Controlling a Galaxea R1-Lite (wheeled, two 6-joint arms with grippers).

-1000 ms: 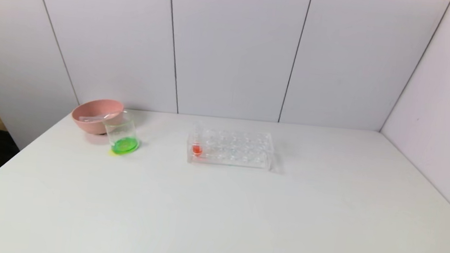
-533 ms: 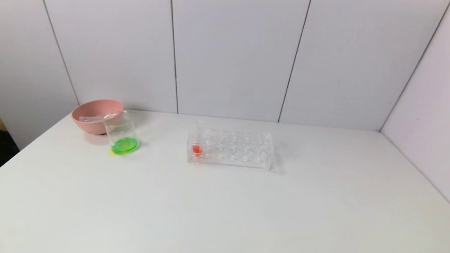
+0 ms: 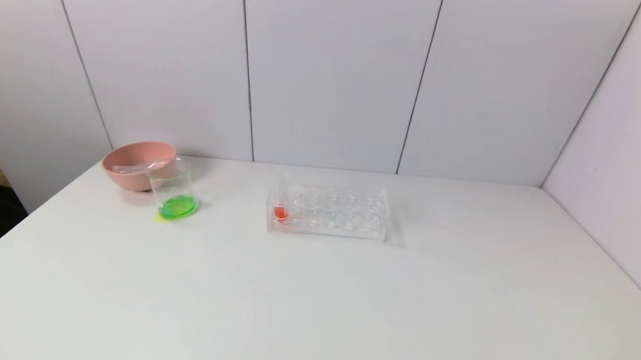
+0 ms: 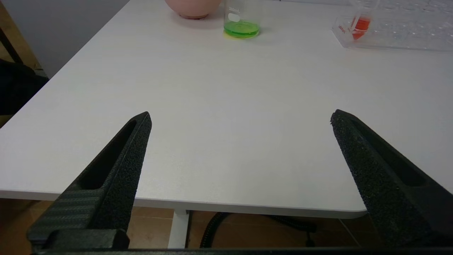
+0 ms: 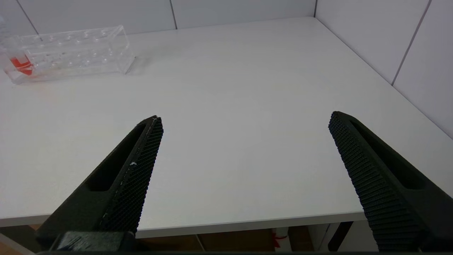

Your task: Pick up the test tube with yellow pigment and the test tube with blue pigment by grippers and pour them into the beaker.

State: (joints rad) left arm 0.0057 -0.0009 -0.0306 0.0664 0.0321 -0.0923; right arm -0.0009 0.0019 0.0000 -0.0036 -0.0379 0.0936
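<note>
The beaker (image 3: 173, 192) stands at the table's far left, against the pink bowl, with bright green liquid (image 3: 178, 207) in its bottom; the left wrist view shows the beaker (image 4: 241, 17) far ahead. The test tube with yellow pigment and the test tube with blue pigment are out of view. My left gripper (image 4: 240, 117) hangs open and empty over the table's near edge. My right gripper (image 5: 246, 118) is open and empty too, at the near edge further right. Neither arm appears in the head view.
A pink bowl (image 3: 126, 178) sits behind the beaker with something clear lying in it. A clear multi-hole rack (image 3: 340, 214) stands mid-table, holding a red-liquid tube (image 3: 280, 210) at its left end. Grey wall panels close off the back and right.
</note>
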